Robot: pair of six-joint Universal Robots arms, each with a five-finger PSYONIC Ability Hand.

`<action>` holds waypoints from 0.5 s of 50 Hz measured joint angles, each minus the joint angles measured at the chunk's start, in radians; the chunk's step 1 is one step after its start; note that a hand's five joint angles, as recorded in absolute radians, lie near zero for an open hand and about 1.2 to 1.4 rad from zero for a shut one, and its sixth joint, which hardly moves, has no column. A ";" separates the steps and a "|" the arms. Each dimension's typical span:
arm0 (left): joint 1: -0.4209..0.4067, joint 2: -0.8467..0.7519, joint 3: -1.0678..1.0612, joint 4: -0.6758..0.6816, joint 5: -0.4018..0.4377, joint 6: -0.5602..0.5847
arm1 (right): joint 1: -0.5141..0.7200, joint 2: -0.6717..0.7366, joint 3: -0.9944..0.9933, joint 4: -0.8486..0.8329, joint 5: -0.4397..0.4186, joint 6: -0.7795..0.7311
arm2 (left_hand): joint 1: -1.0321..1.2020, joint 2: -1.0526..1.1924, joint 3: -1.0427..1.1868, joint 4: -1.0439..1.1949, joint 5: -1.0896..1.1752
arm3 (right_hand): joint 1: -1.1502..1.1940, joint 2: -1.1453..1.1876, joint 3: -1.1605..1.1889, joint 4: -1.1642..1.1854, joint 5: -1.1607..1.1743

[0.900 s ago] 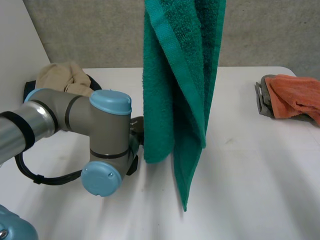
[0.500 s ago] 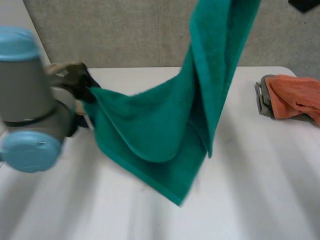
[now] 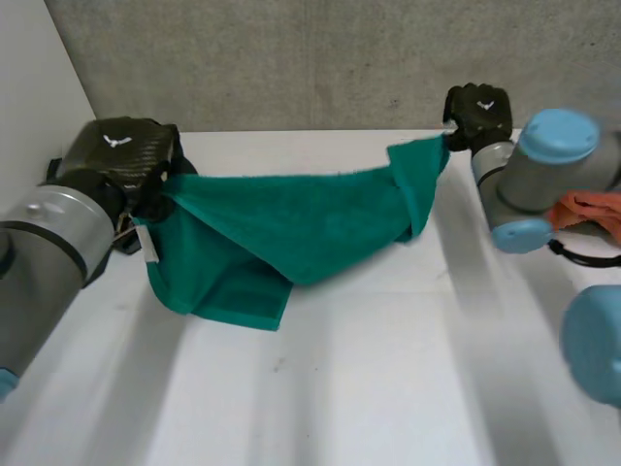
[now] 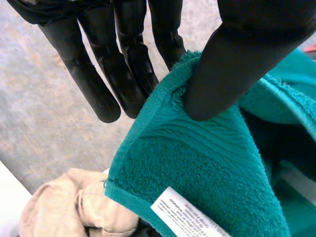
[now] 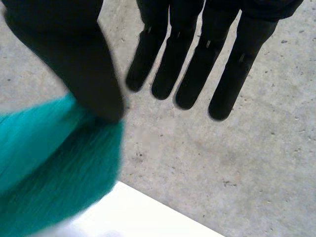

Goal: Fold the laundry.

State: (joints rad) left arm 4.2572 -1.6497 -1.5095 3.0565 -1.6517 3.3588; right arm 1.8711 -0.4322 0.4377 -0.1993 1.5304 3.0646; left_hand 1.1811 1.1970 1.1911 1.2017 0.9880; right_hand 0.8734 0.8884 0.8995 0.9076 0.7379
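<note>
L hand [image 3: 121, 155] pinches one corner of the green towel [image 3: 291, 228], thumb vs fingers; R hand [image 3: 477, 115] clamps the far corner under its thumb. It's stretched btwn them, sagging onto the counter [image 3: 369, 369], prob. to spread it flat for folding.

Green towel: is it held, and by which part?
The left hand pinches the labelled corner of the green towel; the right hand pinches the opposite corner.
</note>
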 measured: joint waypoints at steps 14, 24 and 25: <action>-0.087 -0.028 0.157 -0.060 -0.054 0.003 | 0.032 -0.023 -0.032 -0.027 0.062 -0.147 | 0.000 0.000 0.000 0.000 0.000 | -0.650 -0.678 -0.688 -0.687 -0.683; -0.122 -0.060 0.301 -0.121 -0.058 0.012 | 0.060 -0.475 0.438 0.463 0.094 -0.214 | 0.000 0.000 0.000 0.000 0.000 | -0.650 -0.678 -0.688 -0.687 -0.683; -0.123 -0.061 0.304 -0.123 -0.058 0.012 | 0.061 -0.489 0.462 0.470 0.088 -0.207 | 0.000 0.000 0.000 0.000 0.000 | -0.650 -0.679 -0.687 -0.687 -0.683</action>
State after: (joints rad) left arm 4.1345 -1.7105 -1.2056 2.9333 -1.7096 3.3706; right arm 1.9320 -0.9216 0.8993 0.2704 1.6184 2.8578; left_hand 1.1811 1.1971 1.1912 1.2019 0.9881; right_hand 0.2232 0.2098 0.2120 0.2203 0.0551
